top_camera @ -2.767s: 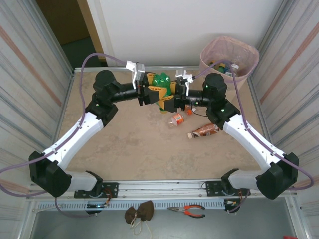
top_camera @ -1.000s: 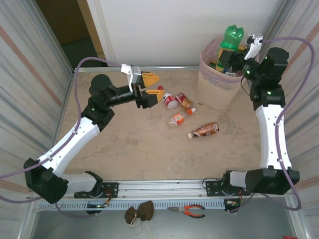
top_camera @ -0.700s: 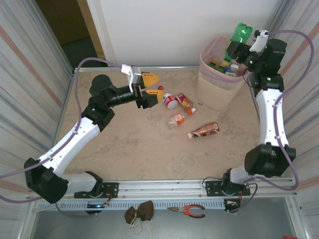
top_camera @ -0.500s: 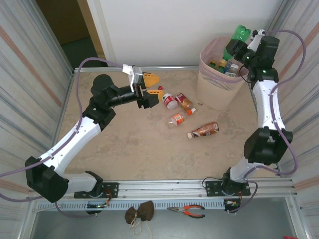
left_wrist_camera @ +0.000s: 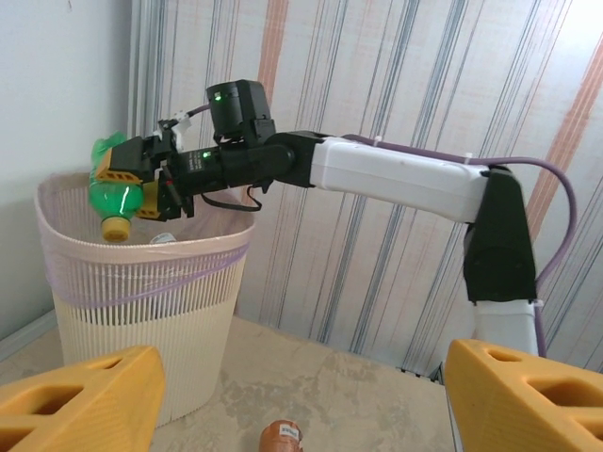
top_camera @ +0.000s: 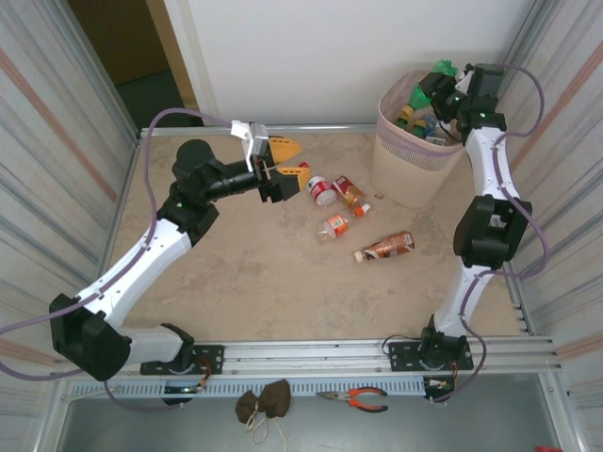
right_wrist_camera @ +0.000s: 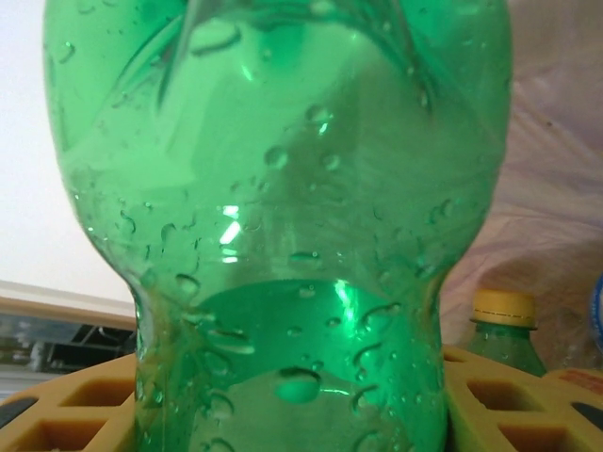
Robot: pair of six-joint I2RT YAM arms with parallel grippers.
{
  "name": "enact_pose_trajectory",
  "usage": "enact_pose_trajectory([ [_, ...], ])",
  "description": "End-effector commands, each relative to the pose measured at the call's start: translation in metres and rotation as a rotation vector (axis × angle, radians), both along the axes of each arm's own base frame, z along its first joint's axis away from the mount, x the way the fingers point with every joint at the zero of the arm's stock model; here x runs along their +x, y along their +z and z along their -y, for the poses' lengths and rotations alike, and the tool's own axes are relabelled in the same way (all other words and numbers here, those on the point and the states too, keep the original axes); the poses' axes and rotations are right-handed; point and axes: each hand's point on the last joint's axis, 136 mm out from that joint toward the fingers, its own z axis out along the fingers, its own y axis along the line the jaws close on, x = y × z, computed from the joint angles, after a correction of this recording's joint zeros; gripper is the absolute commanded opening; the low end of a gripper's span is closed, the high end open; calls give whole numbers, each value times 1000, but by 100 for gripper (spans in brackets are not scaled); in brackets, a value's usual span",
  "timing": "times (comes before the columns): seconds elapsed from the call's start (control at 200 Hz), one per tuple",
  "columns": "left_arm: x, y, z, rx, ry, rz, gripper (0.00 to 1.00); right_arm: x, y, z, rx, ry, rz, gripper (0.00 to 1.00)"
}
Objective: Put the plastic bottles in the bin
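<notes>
**Near edge.** In front of the arm bases, a pair of orange-handled pliers (top_camera: pixel 351 399) and a brown knotted cloth bundle (top_camera: pixel 262 403) lie on the lower ledge, apart from each other.

**Beige mottled surface (top_camera: pixel 245 273).** Four plastic bottles lie on their sides in a loose group right of centre.
- Nearest is a brown plastic bottle with a red-and-white label (top_camera: pixel 384 248).
- Just beyond it is a small clear bottle with an orange label (top_camera: pixel 334 226).
- Farther back, side by side, are an orange-brown bottle with a red label (top_camera: pixel 350 192) and a small red-and-white labelled bottle (top_camera: pixel 320 189).

**Left gripper (top_camera: pixel 287 165).** It is held roughly level just left of the two farther bottles. Its yellow-orange jaws stand apart with nothing between them.

**Far right corner.** The tall tapered bin with a pink mesh rim band and beige body (top_camera: pixel 405 179) stands on the surface beside the striped wall.

**Right gripper (left_wrist_camera: pixel 132 181).** It is extended over the bin's mouth, jaws clamped on a green plastic bottle (left_wrist_camera: pixel 118 193).
- The bottle is tipped neck down, with its yellowish cap pointing into the opening near rim level and its body above the rim.
- In the right wrist view, droplets cling to the bottle's green wall (right_wrist_camera: pixel 283 235), and the yellow jaws sit at either side of its lower end.

**Inside the bin.** Another green bottle with a yellow cap (right_wrist_camera: pixel 502 330) stands there. The other contents are too small to identify.
</notes>
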Motion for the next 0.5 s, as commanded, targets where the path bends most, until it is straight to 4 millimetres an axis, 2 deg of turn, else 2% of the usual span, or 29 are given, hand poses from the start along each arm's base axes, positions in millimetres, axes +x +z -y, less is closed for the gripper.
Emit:
enact_pose_trajectory([
  [0.0, 0, 2, -4, -14, 10, 4, 78, 1, -8, -16, 74, 59, -63, 47],
  [0.185, -2, 0, -8, -12, 25, 3, 78, 5, -31, -19, 88, 94, -124, 51],
  [0.386, -3, 0, -7, -22, 13, 0, 78, -3, -15, -20, 9, 114, -76, 68],
  [0.496, -2, 0, -6, -28, 11, -4, 78, -11, -3, -17, -30, 114, -56, 69],
])
